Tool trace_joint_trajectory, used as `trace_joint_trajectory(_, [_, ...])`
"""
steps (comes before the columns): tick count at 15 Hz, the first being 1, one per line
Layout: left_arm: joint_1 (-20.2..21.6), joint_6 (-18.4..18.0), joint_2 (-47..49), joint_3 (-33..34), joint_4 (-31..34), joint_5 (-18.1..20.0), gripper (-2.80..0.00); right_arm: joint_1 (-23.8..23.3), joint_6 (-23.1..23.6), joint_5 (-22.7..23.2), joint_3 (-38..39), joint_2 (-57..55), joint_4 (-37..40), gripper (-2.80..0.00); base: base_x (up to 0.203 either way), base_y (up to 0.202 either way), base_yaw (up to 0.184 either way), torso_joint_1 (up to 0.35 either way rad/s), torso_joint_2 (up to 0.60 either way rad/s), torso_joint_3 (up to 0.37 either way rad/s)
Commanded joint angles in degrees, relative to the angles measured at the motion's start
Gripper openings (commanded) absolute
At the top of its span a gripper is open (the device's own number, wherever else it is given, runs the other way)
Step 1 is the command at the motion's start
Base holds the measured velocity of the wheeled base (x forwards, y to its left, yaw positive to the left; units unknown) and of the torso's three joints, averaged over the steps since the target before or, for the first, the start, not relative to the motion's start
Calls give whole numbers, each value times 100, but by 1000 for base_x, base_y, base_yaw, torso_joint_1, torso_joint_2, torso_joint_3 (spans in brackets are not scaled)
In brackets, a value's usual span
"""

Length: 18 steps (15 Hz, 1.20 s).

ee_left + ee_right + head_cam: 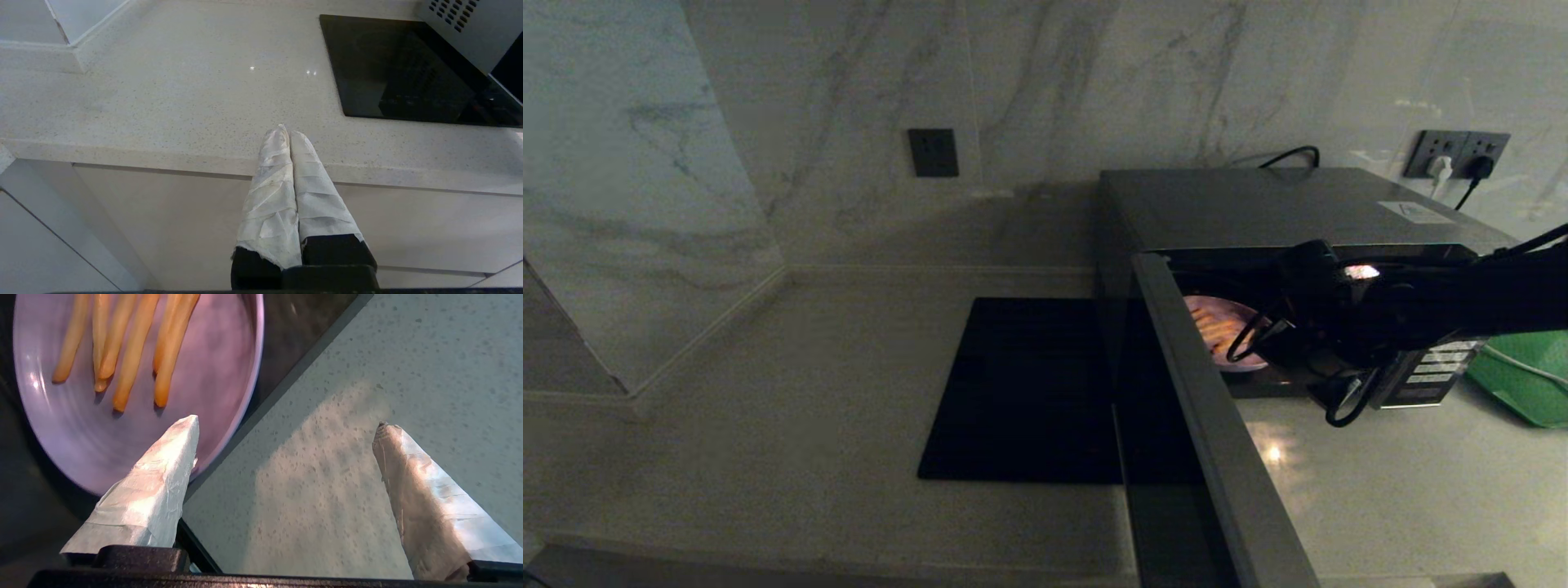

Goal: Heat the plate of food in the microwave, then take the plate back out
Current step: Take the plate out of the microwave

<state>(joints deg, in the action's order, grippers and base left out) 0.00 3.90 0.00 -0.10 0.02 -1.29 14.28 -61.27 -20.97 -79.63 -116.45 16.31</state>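
My right arm (1462, 302) reaches in from three o'clock of the head view, stretched level toward nine o'clock, its dark wrist ending near the middle of the scene with cables looping beneath it. My right claw (286, 428) stands spread wide, its two white-wrapped fingers (163, 477) far apart and gripping nothing. My left claw (289, 134) hangs parked out at seven o'clock, its wrapped fingers (273, 183) pressed flat together, empty.

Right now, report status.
Right gripper open at microwave mouth; left gripper shut, parked. Plate of food inside, unheld. Door open, nothing blocking.
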Motion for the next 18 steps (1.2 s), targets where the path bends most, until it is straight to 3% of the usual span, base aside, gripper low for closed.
trace_joint_trajectory(1, [0,5,0,1,-2,-3,-280,5,-34,-4,-9,-97,-133,0,0,0,0,0,0,0])
trace_joint_trajectory(18, [0,5,0,1,-2,-3,-280,-4,-61,23,307,-176,-287,0,0,0,0,0,0,0])
